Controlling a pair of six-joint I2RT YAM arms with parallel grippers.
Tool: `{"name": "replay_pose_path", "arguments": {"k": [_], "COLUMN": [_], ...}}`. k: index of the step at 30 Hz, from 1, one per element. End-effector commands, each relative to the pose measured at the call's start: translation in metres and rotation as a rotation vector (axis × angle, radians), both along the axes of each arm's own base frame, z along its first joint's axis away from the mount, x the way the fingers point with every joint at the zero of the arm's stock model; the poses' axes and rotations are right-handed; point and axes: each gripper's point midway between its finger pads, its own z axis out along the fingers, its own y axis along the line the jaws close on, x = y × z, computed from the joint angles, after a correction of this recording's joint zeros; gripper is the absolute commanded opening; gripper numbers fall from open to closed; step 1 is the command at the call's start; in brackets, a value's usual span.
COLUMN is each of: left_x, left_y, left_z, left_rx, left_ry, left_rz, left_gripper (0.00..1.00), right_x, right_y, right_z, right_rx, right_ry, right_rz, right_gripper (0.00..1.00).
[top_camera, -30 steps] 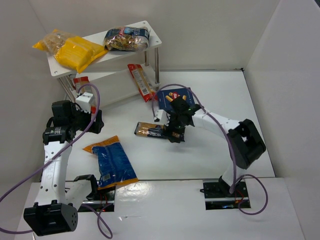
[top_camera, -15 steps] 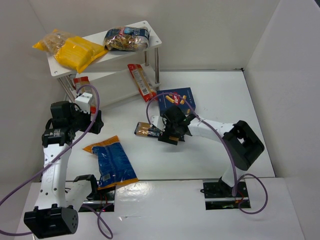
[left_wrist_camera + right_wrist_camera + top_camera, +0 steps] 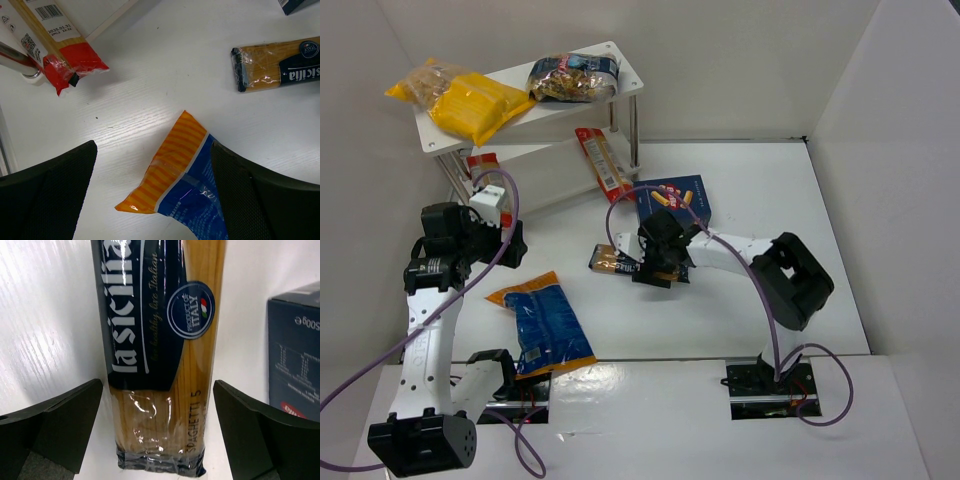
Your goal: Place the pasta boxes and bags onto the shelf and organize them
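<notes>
The shelf (image 3: 628, 70) stands in the tabletop's far-left corner, yellow bags (image 3: 470, 103) and a darker bag (image 3: 573, 78) on its top board. A red-and-white pack (image 3: 603, 165) leans against its right end. The left gripper (image 3: 154, 147) hangs wide open above the orange end of the blue bag (image 3: 545, 325), which lies flat near the near edge. Around mid-tabletop the right gripper (image 3: 157, 385), jaws spread wide and holding nothing, straddles the spaghetti pack (image 3: 615, 262). The pasta box (image 3: 672, 198) lies flat just beyond, toward the far edge.

spaghetti pack (image 3: 611, 261) left of pasta box (image 3: 675, 195), shelf (image 3: 626, 74) behind both
</notes>
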Motion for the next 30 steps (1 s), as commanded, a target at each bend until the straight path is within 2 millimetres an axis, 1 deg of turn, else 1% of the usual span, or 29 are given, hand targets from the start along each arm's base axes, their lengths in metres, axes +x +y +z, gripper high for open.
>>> {"name": "replay_pose_path", "arguments": {"k": [1,2,3,4,5,6,7,8,9,11,12,13,14,15,16,17,19,20,21,22,23,24,25,26,27,29,30], "left_x": [0.001,0.001,0.001,0.001,0.002,0.002,0.002,0.002,0.002,0.002,0.002,0.002,0.002,0.002,0.002,0.002,0.002,0.002,0.002,0.002,0.002,0.002,0.002,0.002,0.002,0.002,0.002], "left_y": [-0.001,-0.001,-0.001,-0.001,-0.001,-0.001,-0.001,-0.001,-0.001,-0.001,-0.001,-0.001,-0.001,-0.001,-0.001,-0.001,-0.001,-0.001,-0.001,-0.001,-0.001,-0.002,-0.002,-0.002,-0.002,-0.004,-0.004], "left_z": [0.004,0.004,0.004,0.004,0.002,0.002,0.002,0.002,0.002,0.002,0.002,0.002,0.002,0.002,0.002,0.002,0.002,0.002,0.002,0.002,0.002,0.002,0.002,0.002,0.002,0.002,0.002], "left_rx": [0.009,0.009,0.009,0.009,0.007,0.007,0.007,0.007,0.007,0.007,0.007,0.007,0.007,0.007,0.007,0.007,0.007,0.007,0.007,0.007,0.007,0.002,0.002,0.002,0.002,0.003,0.003], "left_ry": [-0.032,-0.032,-0.032,-0.032,-0.023,-0.023,-0.023,-0.023,-0.023,-0.023,-0.023,-0.023,-0.023,-0.023,-0.023,-0.023,-0.023,-0.023,-0.023,-0.023,-0.023,-0.024,-0.024,-0.024,-0.024,-0.027,-0.027], "left_rz": [-0.024,-0.024,-0.024,-0.024,-0.024,-0.024,-0.024,-0.024,-0.024,-0.024,-0.024,-0.024,-0.024,-0.024,-0.024,-0.024,-0.024,-0.024,-0.024,-0.024,-0.024,-0.031,-0.031,-0.031,-0.031,-0.044,-0.044], "left_gripper": [0.99,0.99,0.99,0.99,0.99,0.99,0.99,0.99,0.99,0.99,0.99,0.99,0.99,0.99,0.99,0.99,0.99,0.99,0.99,0.99,0.99,0.99,0.99,0.99,0.99,0.99,0.99], "right_x": [0.012,0.012,0.018,0.017,0.016,0.019,0.019,0.020,0.016,0.017,0.009,0.012,0.007,0.001,-0.003,-0.004,-0.009,-0.007,-0.012,-0.013,-0.019,-0.022,-0.022,-0.025,-0.028,-0.030,-0.031], "right_y": [0.010,0.013,0.010,0.006,0.008,0.010,0.006,0.010,0.006,0.005,0.002,0.006,0.004,0.001,0.001,0.009,0.015,0.024,0.026,0.030,0.035,0.037,0.037,0.037,0.037,0.036,0.037], "right_z": [-0.001,-0.002,-0.001,-0.006,-0.008,-0.005,-0.010,-0.011,-0.013,-0.019,-0.021,-0.019,-0.027,-0.029,-0.029,-0.014,0.011,0.050,0.066,0.085,0.104,0.136,0.150,0.160,0.175,0.185,0.186], "right_rx": [0.021,0.028,0.024,0.020,0.020,0.027,0.020,0.027,0.011,0.000,-0.011,0.002,-0.022,-0.041,-0.047,0.007,0.093,0.192,0.234,0.282,0.337,0.393,0.428,0.449,0.472,0.500,0.505], "right_ry": [0.004,0.010,0.006,0.028,0.045,0.036,0.058,0.060,0.080,0.106,0.138,0.157,0.198,0.247,0.280,0.299,0.299,0.247,0.242,0.216,0.212,0.156,0.148,0.141,0.120,0.130,0.135], "right_rz": [0.024,0.029,0.026,0.020,0.025,0.026,0.019,0.033,0.032,0.039,0.044,0.065,0.081,0.050,0.054,0.081,0.072,0.085,0.082,0.088,0.109,0.136,0.119,0.122,0.136,0.128,0.134], "right_gripper": [1.00,1.00,1.00,1.00,1.00,1.00,1.00,1.00,1.00,1.00,0.95,0.80,0.42,0.00,0.00,0.00,0.00,0.00,0.00,0.00,0.00,0.00,0.00,0.00,0.00,0.00,0.00]}}
